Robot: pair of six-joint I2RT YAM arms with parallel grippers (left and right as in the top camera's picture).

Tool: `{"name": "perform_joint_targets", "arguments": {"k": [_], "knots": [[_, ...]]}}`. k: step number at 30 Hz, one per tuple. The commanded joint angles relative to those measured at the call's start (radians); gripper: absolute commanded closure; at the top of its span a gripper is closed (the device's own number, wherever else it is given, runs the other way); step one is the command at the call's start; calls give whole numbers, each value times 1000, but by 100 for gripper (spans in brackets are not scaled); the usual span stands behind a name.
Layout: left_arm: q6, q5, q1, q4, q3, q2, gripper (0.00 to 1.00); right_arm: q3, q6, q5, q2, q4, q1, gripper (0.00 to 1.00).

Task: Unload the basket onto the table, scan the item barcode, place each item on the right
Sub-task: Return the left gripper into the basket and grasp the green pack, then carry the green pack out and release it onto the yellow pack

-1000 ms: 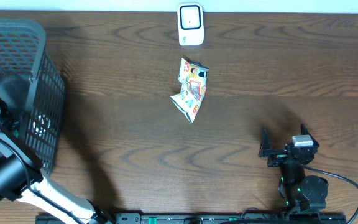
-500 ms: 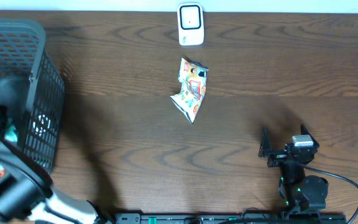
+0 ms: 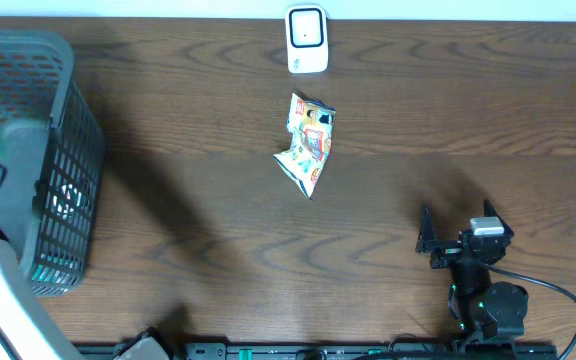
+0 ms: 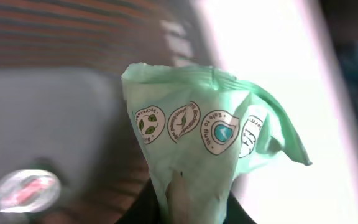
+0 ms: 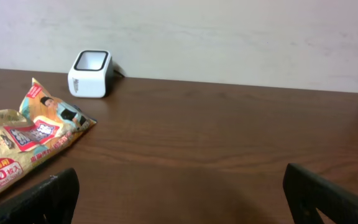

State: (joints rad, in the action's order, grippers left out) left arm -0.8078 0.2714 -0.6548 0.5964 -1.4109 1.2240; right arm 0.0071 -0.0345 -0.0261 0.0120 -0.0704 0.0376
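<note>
step in hand: fetching an item from the basket (image 3: 68,150) at the far left of the table (image 3: 468,120). the left gripper (image 4: 188,210) is pinched on the narrow end of a green pouch (image 4: 191,130), which is held close to the wrist camera over the basket. no barcode shows on the face in view. next move, as judged: carry the pouch to the printed snack packet and let go of it there. the right gripper (image 5: 185,193) rests at the near right, jaws wide, holding nothing. the printed snack packet (image 3: 308,145) lies just before the scanner at the far edge. a small round item (image 4: 27,190) below the pouch is too blurred to name.
</note>
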Motion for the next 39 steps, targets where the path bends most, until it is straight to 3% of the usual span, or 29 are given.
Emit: {"name": "perform_joint_targets", "arguments": {"k": [1, 5, 12, 20, 27, 31, 36, 39], "knots": [[14, 163, 129, -39, -7, -26, 93, -2, -8, 5, -6, -5, -4, 1], [28, 95, 354, -63, -7, -2, 92, -2, -8, 5, -6, -5, -4, 1], [230, -106, 687, -64, -7, 153, 92, -2, -8, 5, -6, -5, -4, 1], [304, -282, 892, -73, -7, 455, 92, -2, -8, 5, -6, -5, -4, 1], [306, -270, 983, -152, -7, 718, 91, -2, -8, 5, -6, -5, -4, 1], [257, -162, 1039, -240, -7, 808, 84, -2, -8, 5, -6, -5, -4, 1], [204, -31, 1114, -361, -7, 829, 83, -2, -8, 5, -6, -5, -4, 1], [204, -18, 1157, -377, -11, 817, 59, -2, -8, 5, -6, -5, -4, 1]]}}
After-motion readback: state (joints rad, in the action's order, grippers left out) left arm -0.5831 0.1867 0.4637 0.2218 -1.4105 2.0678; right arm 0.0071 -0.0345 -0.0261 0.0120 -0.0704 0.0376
